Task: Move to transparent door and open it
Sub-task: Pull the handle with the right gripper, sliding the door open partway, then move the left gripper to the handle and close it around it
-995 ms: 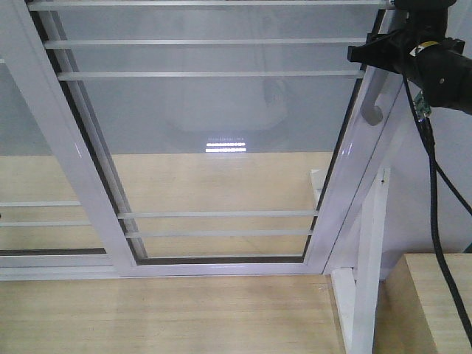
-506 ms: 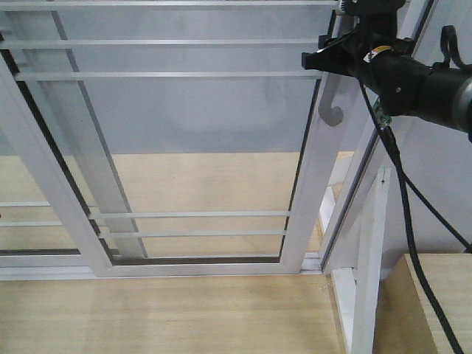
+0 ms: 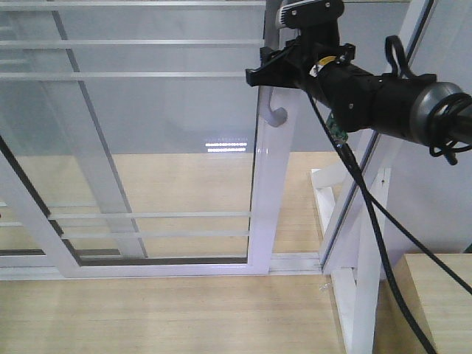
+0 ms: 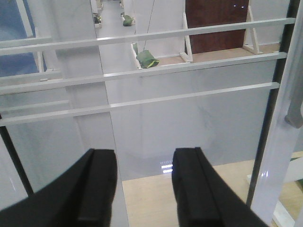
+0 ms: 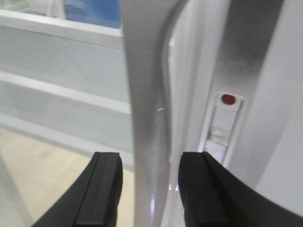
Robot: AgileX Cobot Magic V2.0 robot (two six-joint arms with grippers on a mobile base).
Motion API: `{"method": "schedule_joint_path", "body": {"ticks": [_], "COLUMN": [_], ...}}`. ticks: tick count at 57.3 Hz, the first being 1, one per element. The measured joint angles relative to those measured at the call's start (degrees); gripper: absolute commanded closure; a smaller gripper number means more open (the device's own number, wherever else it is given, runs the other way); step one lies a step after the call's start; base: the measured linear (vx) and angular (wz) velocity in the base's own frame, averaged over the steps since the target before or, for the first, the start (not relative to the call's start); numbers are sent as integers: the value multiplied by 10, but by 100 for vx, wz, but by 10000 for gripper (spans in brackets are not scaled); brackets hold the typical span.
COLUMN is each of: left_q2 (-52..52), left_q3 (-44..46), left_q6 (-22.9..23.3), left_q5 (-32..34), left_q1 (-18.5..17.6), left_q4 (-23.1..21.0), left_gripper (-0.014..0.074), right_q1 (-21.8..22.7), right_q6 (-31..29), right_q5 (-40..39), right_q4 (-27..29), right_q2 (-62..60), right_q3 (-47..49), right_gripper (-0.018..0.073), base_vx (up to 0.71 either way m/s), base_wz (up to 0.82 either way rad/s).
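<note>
The door (image 3: pixel 269 214) is seen partly slid open on its track (image 3: pixel 295 259), with its handle-side stile set well apart from the white jamb (image 3: pixel 369 147) at the right, so that a gap is left between them. Its glass is crossed by thin white bars and is overlapped by a second barred panel (image 3: pixel 96 147) behind it. The handle (image 5: pixel 147 94) is straddled by the right end effector (image 5: pixel 149 163), which is released rather than clenched: a slim gap is visible between the handle and each black finger (image 5: pixel 104 189). A lock plate (image 5: pixel 227 127) bearing a red dot is seen just beside the handle. The left end effector (image 4: pixel 144 161) is held spread and empty before the glass. A black cable (image 3: pixel 369 221) is hung down from the right arm. The floor (image 3: pixel 162 310) is laid in pale wood on both sides of the track, and a bright strip of light (image 3: pixel 225 146) is reflected in the glass. A white stand (image 3: pixel 369 243) is placed at the right. Through the glass, grey walls, a dark brown panel (image 4: pixel 215 23) and a green object (image 4: pixel 147 59) on the floor are made out.
</note>
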State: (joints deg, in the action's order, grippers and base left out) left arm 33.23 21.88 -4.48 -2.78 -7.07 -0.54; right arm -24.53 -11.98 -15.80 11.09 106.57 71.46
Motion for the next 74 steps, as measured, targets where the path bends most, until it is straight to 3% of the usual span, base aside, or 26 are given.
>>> {"method": "schedule_joint_path", "body": {"ticks": [9,24,39,52,63,74], "left_q2": [0,0,0,0,35,127], "left_q3": [0,0,0,0,1,3], "left_q6": [0,0,0,0,0,7], "left_q5": [0,0,0,0,28,133], "left_q1": [0,0,0,-1,-35,-79], "left_q4": [0,0,0,0,0,0], "left_gripper": [178,178,178,176,174,116], "right_q1": [-26,-26,13,35,36,36], "right_q6": [-9,-20,-30,-54,-55,-55], "right_q5": [6,86,93,181,240,244], "right_q4": [-2,11,23,24,24,24], "right_q2": [-3,-106,-303,-464,-535,-543], "right_q3": [0,-28,-194,-312,-358,-369], "right_gripper": [197,231,236,194,179,179], "base_vx": [0,0,0,0,0,0], "base_wz": [0,0,0,0,0,0]}}
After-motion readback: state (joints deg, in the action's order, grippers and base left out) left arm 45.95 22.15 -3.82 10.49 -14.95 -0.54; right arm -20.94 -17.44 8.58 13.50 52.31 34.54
